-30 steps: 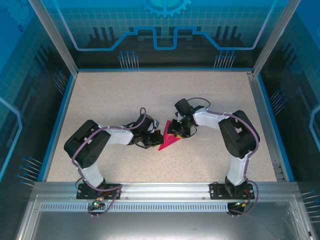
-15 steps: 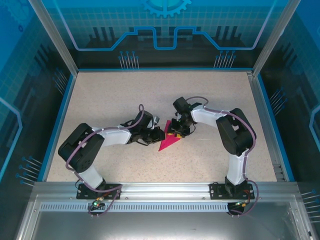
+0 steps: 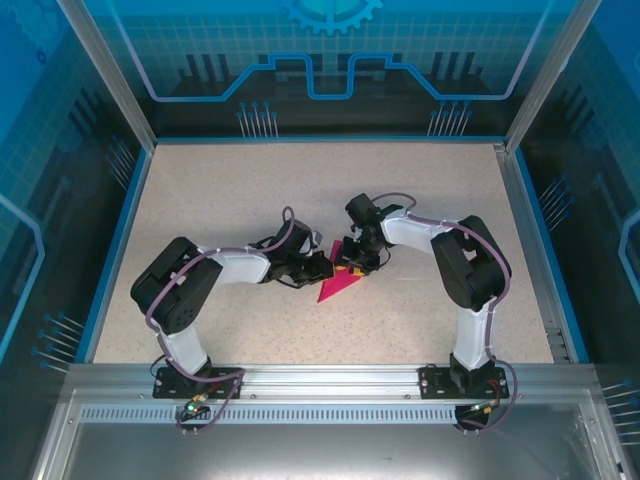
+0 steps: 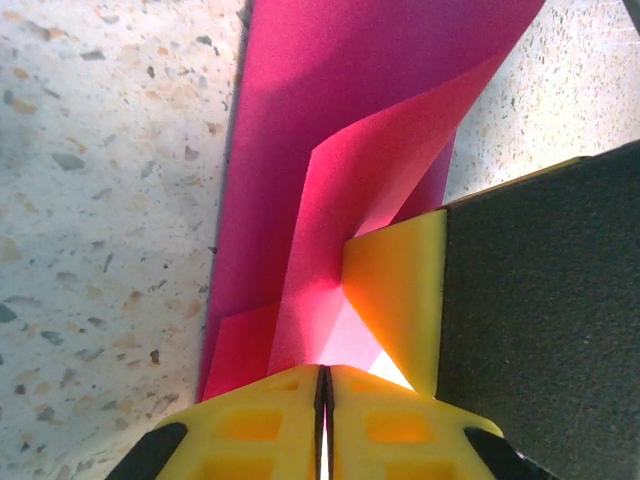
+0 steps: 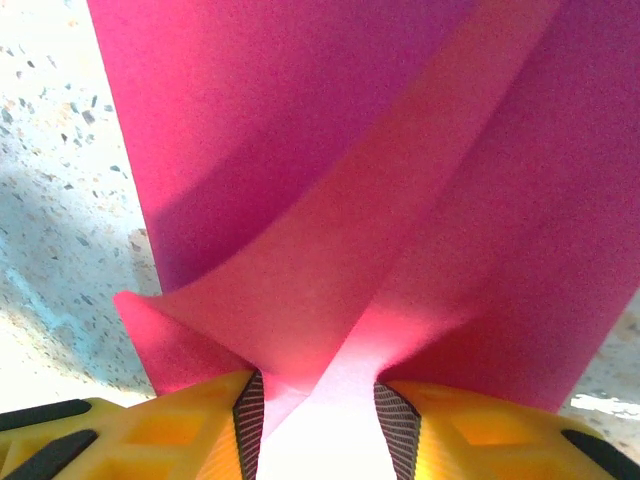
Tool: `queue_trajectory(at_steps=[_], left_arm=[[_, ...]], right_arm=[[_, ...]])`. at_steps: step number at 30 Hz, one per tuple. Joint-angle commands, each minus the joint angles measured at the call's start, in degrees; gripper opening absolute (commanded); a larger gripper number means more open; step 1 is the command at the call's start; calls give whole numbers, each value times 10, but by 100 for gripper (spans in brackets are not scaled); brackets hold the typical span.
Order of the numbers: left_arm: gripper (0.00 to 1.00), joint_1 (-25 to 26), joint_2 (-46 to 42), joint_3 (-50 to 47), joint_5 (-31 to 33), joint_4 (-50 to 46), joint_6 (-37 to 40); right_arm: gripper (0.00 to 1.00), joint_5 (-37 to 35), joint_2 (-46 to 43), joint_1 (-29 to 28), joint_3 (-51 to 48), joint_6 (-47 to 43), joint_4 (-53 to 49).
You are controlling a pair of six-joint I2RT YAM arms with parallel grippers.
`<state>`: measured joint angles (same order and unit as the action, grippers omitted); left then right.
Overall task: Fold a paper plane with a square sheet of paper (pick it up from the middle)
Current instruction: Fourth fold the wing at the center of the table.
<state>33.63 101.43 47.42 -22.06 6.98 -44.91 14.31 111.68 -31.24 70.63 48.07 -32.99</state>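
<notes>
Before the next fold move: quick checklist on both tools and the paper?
1. Left tool pinching the paper: not ok, jaws nearly shut, nothing between them.
2. Right tool clamped: not ok, jaws apart, a fold between them.
3. Tool spacing: not ok, right tool's pad sits right beside the left fingers.
4. Paper's pointed end on the table: ok.
5. Crease sharp along its length: cannot tell.

We see paper (image 3: 338,283): bright pink, thin, folded over more than once. From above: long pointy shape, sharp tip aimed near and left, wide end far and right. Lies near middle of speckled table (image 3: 250,190). Left wrist view: one flap stands up off flat layer, sharp crease. Right wrist view: layers curl up, soft ridge in middle.
</notes>
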Motion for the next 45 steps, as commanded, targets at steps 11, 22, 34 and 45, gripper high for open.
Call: queue_trajectory(at_steps=[11, 22, 34, 45], left_arm=[[10, -4, 27, 18, 37, -27, 6], [10, -5, 32, 22, 34, -31, 14], [9, -5, 33, 25, 34, -45, 20], [7, -4, 34, 26, 30, -57, 25]], right_arm=[[40, -64, 56, 0, -27, 11, -49], [39, -68, 64, -1, -25, 15, -54], [36, -69, 75, -1, -30, 21, -55], [33, -64, 78, 0, -34, 24, -47]])
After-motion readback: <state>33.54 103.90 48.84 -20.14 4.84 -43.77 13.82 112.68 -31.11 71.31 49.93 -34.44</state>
